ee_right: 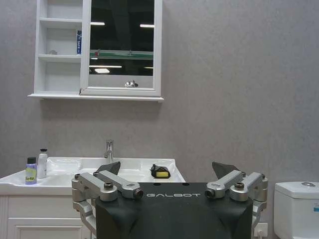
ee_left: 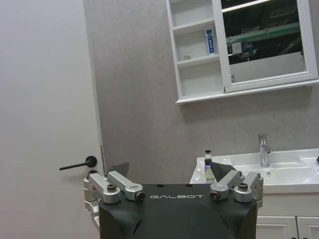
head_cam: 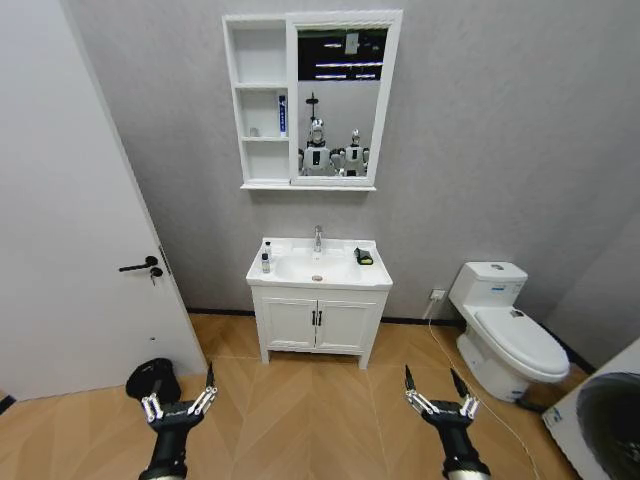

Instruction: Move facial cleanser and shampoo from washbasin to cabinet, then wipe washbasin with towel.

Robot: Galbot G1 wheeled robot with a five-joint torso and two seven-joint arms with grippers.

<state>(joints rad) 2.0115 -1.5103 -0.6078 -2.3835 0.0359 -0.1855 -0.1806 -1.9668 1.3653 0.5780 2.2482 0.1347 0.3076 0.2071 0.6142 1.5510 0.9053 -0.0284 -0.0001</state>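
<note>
The white washbasin (head_cam: 340, 280) with its chrome tap (head_cam: 318, 238) stands against the far wall, well ahead of both arms. Two small bottles (head_cam: 266, 258) stand on its left rim: a white one with a black cap (ee_right: 43, 163) and a purple one (ee_right: 31, 171) with a black cap; which is the facial cleanser and which the shampoo I cannot tell. The black towel (head_cam: 364, 257) with a yellow-green edge lies on the right rim. Above hangs the white cabinet (head_cam: 262, 100) with its mirror. My left gripper (head_cam: 178, 405) and right gripper (head_cam: 437, 400) hover high above the floor, both open and empty.
A blue tube (head_cam: 282, 113) stands on the cabinet's middle shelf. A two-door floor vanity (head_cam: 318, 322) carries the basin. At left are a white door (head_cam: 70, 250) and a black object (head_cam: 152, 378) on the floor. A toilet (head_cam: 505, 330) and a drum machine (head_cam: 605, 415) stand right.
</note>
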